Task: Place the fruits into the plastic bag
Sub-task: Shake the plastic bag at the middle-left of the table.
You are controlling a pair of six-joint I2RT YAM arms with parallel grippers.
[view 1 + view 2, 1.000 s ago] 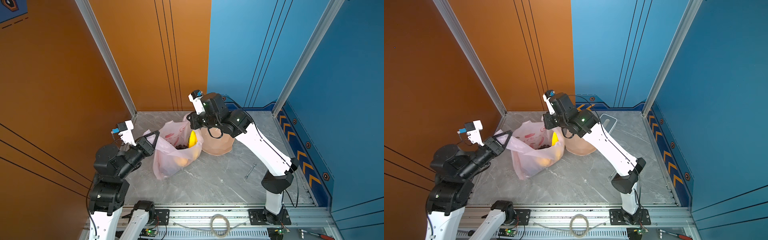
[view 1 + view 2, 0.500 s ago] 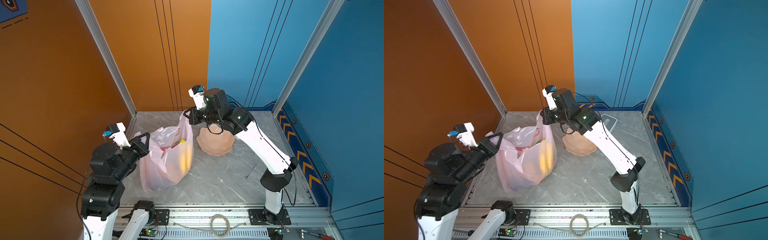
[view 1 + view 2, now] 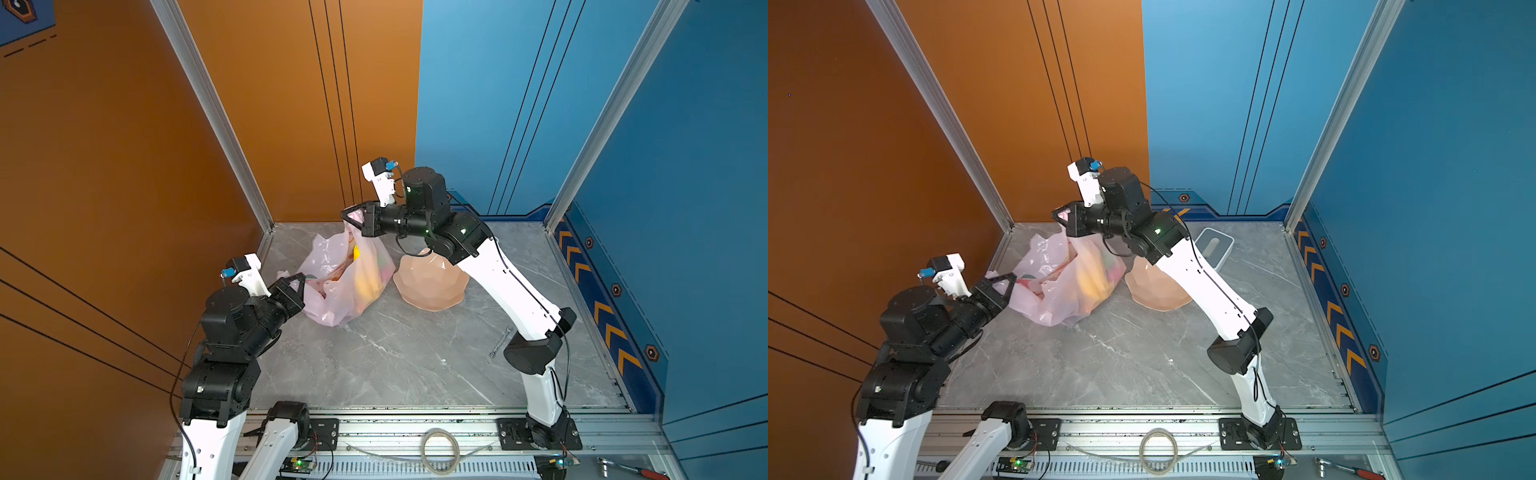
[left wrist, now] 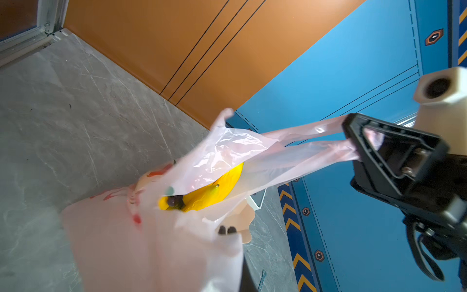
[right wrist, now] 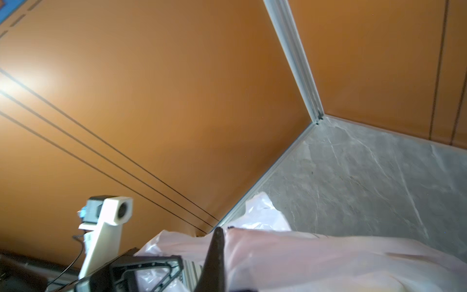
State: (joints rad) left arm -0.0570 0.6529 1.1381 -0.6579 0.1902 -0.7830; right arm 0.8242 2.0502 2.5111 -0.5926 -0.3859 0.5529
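1. We are finding the bag (image 3: 332,291) left of centre in both top views. Its bottom is resting on the grey table (image 3: 395,365) and its mouth is being held open between the two arms.
2. The left gripper (image 3: 293,279), at the bag's lower left, is pinching one handle loop with its jaws pressed together.
3. The right gripper (image 3: 350,215), just above the bag in the frame, is pinching the other handle. In the left wrist view this handle is stretching taut into the closed jaws.
4. The fruits are lying inside the bag. We are seeing a yellow fruit (image 4: 214,187) and dark grapes (image 4: 174,201) at the mouth. The others are showing only as blurred colour through the film.
5. The plate (image 3: 432,286) is sitting just right of the bag, partly under the right arm.
6. A box (image 3: 1214,245) is standing behind the plate, and a wrench (image 3: 500,343) is lying to the lower right.
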